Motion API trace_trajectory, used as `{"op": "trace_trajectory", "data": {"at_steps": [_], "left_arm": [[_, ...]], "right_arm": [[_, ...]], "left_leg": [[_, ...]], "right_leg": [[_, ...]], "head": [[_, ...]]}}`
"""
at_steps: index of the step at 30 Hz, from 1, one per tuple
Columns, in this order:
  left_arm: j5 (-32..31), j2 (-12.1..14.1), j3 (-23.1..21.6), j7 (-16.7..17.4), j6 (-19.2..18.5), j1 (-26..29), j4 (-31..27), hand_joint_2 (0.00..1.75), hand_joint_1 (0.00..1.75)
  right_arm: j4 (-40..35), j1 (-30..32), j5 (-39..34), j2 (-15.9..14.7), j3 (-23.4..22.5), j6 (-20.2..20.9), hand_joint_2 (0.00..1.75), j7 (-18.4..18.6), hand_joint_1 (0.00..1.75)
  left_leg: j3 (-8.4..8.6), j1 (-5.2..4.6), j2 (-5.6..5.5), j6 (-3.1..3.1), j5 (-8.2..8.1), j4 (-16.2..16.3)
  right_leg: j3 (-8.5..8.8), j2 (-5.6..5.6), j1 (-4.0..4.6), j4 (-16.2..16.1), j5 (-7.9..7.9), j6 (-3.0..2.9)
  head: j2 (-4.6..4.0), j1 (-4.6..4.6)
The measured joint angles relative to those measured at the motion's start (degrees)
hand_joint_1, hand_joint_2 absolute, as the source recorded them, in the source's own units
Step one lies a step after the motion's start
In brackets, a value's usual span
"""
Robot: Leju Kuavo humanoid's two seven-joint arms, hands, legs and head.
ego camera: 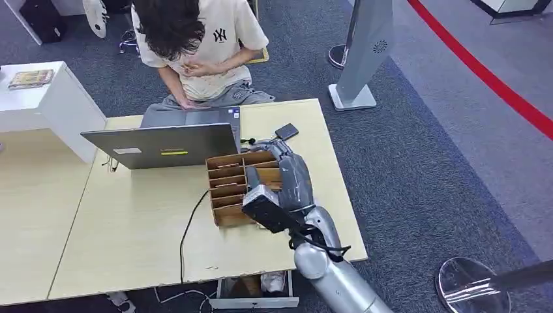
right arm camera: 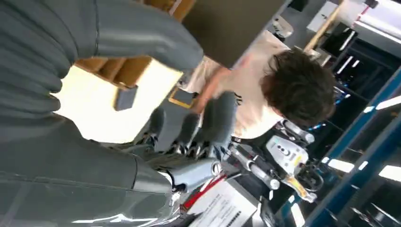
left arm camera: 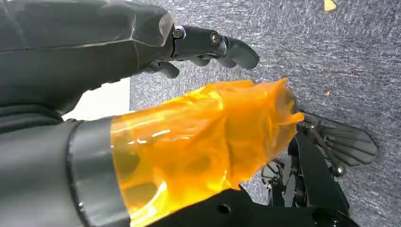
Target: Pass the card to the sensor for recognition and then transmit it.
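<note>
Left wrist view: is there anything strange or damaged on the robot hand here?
Yes. A crumpled, translucent orange film is wrapped around the thumb of the left hand, which hangs over grey carpet. It looks wrinkled and loose at its tip, like a makeshift cover. I cannot tell whether anything is damaged under it.

Right hand (ego camera: 277,151) over the far end of the tray (ego camera: 225,195) — its palm side hidden by its own back in the head view; wrist view blurred, so whether the fingers (right arm camera: 220,118) held a card could not be told. Arm covered the tray's right slots. Laptop (ego camera: 160,145) hid the table (ego camera: 130,228) behind it. Person (ego camera: 195,45) cut off by the top edge. Left hand (left arm camera: 142,94) over carpet — orange wrap hid its thumb; fingertips partly tucked, grip unclear.
</note>
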Motion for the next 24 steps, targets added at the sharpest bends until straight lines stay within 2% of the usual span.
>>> {"op": "trace_trajectory", "data": {"at_steps": [1,3,4,5,7,8,13,14,15,16,17,20,23,24], "left_arm": [[0.22,-0.02,0.11,0.0,0.15,0.0,0.0,0.0,0.0],[0.35,-0.02,0.52,0.0,0.33,0.0,0.0,0.0,0.0],[0.44,-0.02,0.68,0.0,0.37,0.01,0.0,0.0,0.0],[0.48,-0.02,0.77,0.0,0.41,0.01,0.0,0.0,0.0],[0.57,-0.02,0.92,0.0,0.5,0.01,0.0,0.0,0.0],[0.63,-0.02,0.94,0.0,0.61,0.01,0.0,0.0,0.0],[0.72,-0.02,1.01,0.0,0.7,0.02,0.0,0.0,0.0],[0.72,-0.02,1.01,0.0,0.7,0.02,0.0,0.0,0.0],[0.72,-0.02,1.03,0.0,0.72,0.04,0.0,0.0,0.0],[0.72,-0.02,1.03,0.0,0.74,0.03,0.0,0.0,0.0],[0.72,-0.02,1.03,0.02,0.83,0.03,0.0,0.0,0.0],[0.72,0.0,1.05,0.11,0.96,0.03,0.0,0.0,0.0],[0.79,0.02,1.22,0.11,1.0,0.03,0.0,0.0,0.0],[0.79,0.02,1.31,0.13,1.0,0.03,0.0,0.0,0.0]], "right_arm": [[-0.37,0.87,0.5,-0.37,0.0,0.04,1.75,0.55,1.01],[-0.61,1.97,2.46,-0.98,0.15,0.09,1.75,1.51,0.75],[-0.61,2.5,3.19,-1.27,0.24,0.09,1.75,1.7,0.75],[-0.61,2.93,3.96,-1.51,0.35,0.04,1.75,2.01,0.3],[-0.61,3.6,5.88,-2.16,0.88,0.0,1.75,2.75,0.33],[-0.57,3.88,6.9,-2.47,1.37,0.02,1.75,3.3,0.42],[0.29,4.56,10.21,-3.63,3.3,-0.04,1.75,5.11,0.42],[0.48,4.59,10.29,-3.76,3.54,-0.11,1.75,5.18,0.54],[0.72,4.59,10.29,-3.87,3.78,-0.18,1.75,5.18,0.8],[0.85,4.59,10.36,-4.0,4.0,-0.24,1.75,5.2,0.99],[1.09,4.59,10.97,-4.19,4.35,-0.44,1.75,5.61,0.84],[1.84,4.58,12.41,-4.48,4.61,-0.83,1.75,6.51,0.94],[3.09,4.56,13.51,-4.79,5.14,-1.88,1.75,7.16,0.84],[3.5,4.55,14.0,-4.87,5.35,-2.27,1.75,7.45,0.98]], "left_leg": [[0.0,0.0,0.0,0.0,0.0,0.0],[0.0,0.0,0.0,0.0,0.0,0.0],[0.0,0.0,0.0,0.0,0.0,0.0],[0.0,0.0,0.0,0.0,0.0,0.0],[0.0,0.0,0.0,0.0,0.0,0.0],[0.0,0.0,0.0,0.0,0.0,0.0],[0.0,0.0,0.0,0.0,0.0,0.0],[0.0,0.0,0.0,0.0,0.0,0.0],[0.0,0.0,0.0,0.0,0.0,0.0],[0.0,0.0,0.0,0.0,0.0,0.0],[0.0,0.0,0.0,0.0,0.0,0.0],[0.0,0.0,0.0,0.0,0.0,0.0],[-0.01,0.0,0.0,0.0,0.0,0.0],[-0.01,0.0,0.0,0.0,0.0,0.0]], "right_leg": [[0.0,0.0,0.0,0.0,0.0,0.0],[0.0,0.0,0.0,0.0,0.0,0.0],[0.0,0.0,0.0,0.0,0.0,0.0],[0.0,0.0,0.0,0.0,0.0,0.0],[0.0,0.0,0.0,0.0,0.0,0.0],[0.0,0.0,0.0,0.0,0.0,0.0],[0.0,0.0,0.0,0.0,0.0,0.0],[0.0,0.0,0.0,0.0,0.0,0.0],[0.0,0.0,0.0,0.0,0.0,0.0],[0.0,0.0,0.0,0.0,0.0,0.0],[0.0,0.0,0.0,0.0,0.0,0.0],[0.0,0.0,0.0,0.0,0.0,0.0],[0.0,0.0,0.0,0.0,0.0,0.0],[0.0,0.0,0.0,0.0,0.0,0.0]], "head": [[0.0,0.0],[0.0,0.0],[0.0,0.0],[0.0,0.0],[0.0,0.0],[0.0,0.0],[0.0,-0.02],[0.0,0.0],[0.0,0.0],[0.0,0.0],[0.0,0.0],[0.0,0.0],[0.0,0.0],[0.0,0.0]]}}
